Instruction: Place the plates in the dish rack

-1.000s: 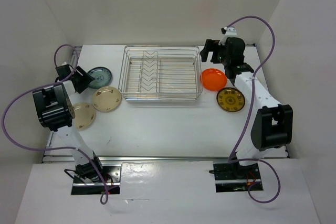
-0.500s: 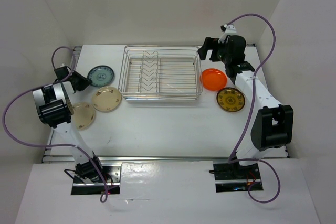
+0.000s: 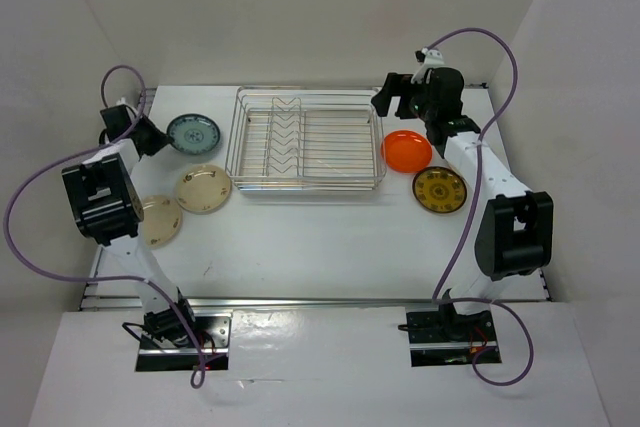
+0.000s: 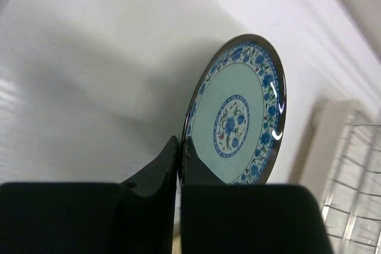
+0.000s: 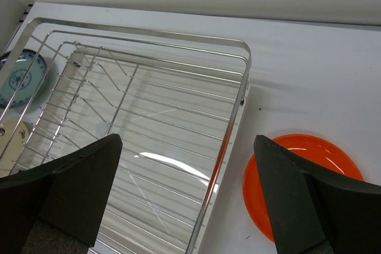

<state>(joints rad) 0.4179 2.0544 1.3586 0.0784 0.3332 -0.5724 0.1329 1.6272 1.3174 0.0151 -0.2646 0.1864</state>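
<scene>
The dark teal patterned plate (image 3: 193,133) (image 4: 238,111) is at the back left of the table. My left gripper (image 3: 150,134) (image 4: 179,146) is shut on its near rim, and I cannot tell whether the plate is off the table. Two cream plates (image 3: 204,188) (image 3: 158,221) lie in front of it. The silver wire dish rack (image 3: 305,91) (image 5: 244,81) stands at the back centre with no plates in it. My right gripper (image 3: 385,102) (image 5: 187,144) hangs open over the rack's right edge. The orange plate (image 3: 407,150) (image 5: 303,182) and the yellow-gold plate (image 3: 440,190) lie to the rack's right.
White walls close in the table at the back and both sides. The left wall stands close behind the left gripper. A purple cable (image 3: 490,42) loops above the right arm, and another purple cable (image 3: 25,207) hangs beside the left arm.
The left gripper has shut on the teal plate's rim, and the plate has shifted a little toward the back. The right gripper has drifted slightly left, still open.
</scene>
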